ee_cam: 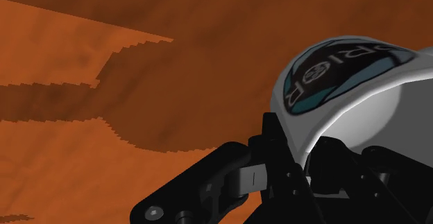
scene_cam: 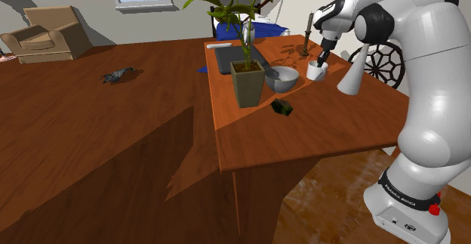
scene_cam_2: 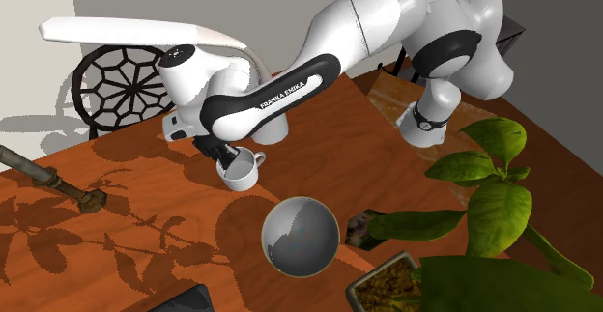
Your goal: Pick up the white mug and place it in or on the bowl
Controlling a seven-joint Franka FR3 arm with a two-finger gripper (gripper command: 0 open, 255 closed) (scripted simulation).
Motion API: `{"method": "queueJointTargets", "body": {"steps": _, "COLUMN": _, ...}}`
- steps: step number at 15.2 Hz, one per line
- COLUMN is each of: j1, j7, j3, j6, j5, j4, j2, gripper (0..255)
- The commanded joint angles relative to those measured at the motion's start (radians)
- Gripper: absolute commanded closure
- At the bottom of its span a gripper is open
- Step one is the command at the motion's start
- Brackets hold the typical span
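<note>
Nearest to us in the shoulder view is the white arm [scene_cam: 432, 129]. It bends over the wooden table [scene_cam: 332, 133] and brings the gripper [scene_cam: 324, 57] down onto the white mug [scene_cam: 317, 72]. The mug is just beside the grey bowl [scene_cam: 282, 84], on the shoulder view's right of it. The potted plant [scene_cam: 247, 84] stands just at the bowl's other side.

The second exterior view gives us the grasp better. The gripper comes from above to the mug's rim, on the side opposite to the handle [scene_cam_2: 259, 156]. It seems narrowly closed on the wall, with one finger inside and one outside. We cannot tell if the base is off the table. The bowl is empty and lies near the mug, toward this view's lower right.

In the wrist view the mug, which carries a round printed mark, sits tight against the black fingers [ee_cam: 225, 181]. This agrees with a hold on the wall.

We judge that the mug may swing, because the hold is at one side. So we should lift it slowly and straight up until the base is higher than the bowl's rim. Then we carry it over the bowl's middle, away from the plant, lower it, and open only when it rests.
</note>
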Motion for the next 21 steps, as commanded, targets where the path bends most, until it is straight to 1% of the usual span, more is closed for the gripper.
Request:
{"method": "queueJointTargets", "body": {"steps": 1, "j1": -0.001, "j7": 0.004, "j3": -0.004, "j6": -0.019, "j5": -0.006, "j4": 0.012, "j2": -0.01, "gripper": 255}}
{"method": "queueJointTargets", "body": {"steps": 11, "j1": -0.005, "j7": 0.032, "j3": -0.018, "j6": -0.128, "j5": -0.031, "j4": 0.092, "j2": -0.045, "gripper": 255}}
{"method": "queueJointTargets", "body": {"steps": 21, "j1": -0.023, "j7": 0.058, "j3": -0.025, "j6": -0.252, "j5": -0.044, "j4": 0.209, "j2": -0.058, "gripper": 255}}
